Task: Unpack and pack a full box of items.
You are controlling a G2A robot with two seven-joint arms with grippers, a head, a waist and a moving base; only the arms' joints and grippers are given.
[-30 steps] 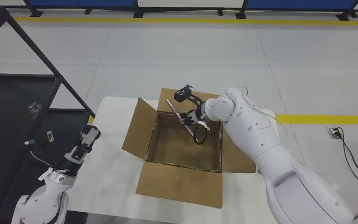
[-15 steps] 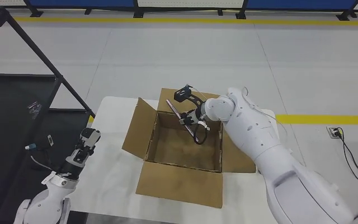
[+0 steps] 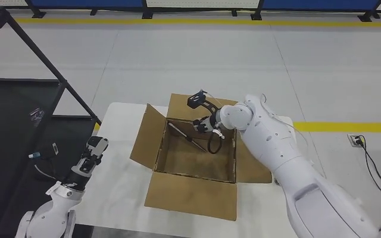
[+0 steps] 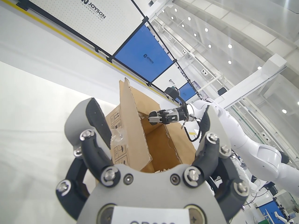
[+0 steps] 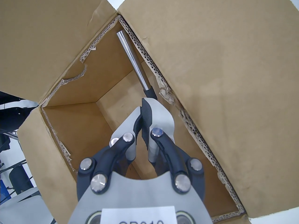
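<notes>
An open cardboard box (image 3: 193, 196) stands on the white table (image 3: 122, 172), flaps spread outward. My right gripper (image 3: 201, 126) hangs over the box's far side, shut and empty near the black end of a slim metal rod (image 3: 178, 131). In the right wrist view the rod (image 5: 134, 59) slants from near the gripper (image 5: 146, 108) along the inside of the box wall (image 5: 210, 47) toward a corner. My left gripper (image 3: 95, 144) sits open and empty at the table's left edge. The left wrist view has it (image 4: 149, 110) facing the box (image 4: 130, 122) and the far-off right gripper (image 4: 153, 118).
A black metal frame with dark netting (image 3: 36, 119) stands just left of the table. Apart from the rod, what shows of the box floor (image 3: 193, 157) is bare. The table surface around the box is white and flat, with open floor beyond.
The rod has tipped down from above the box's far rim to lie lower inside the box. My left gripper stayed about where it was.
</notes>
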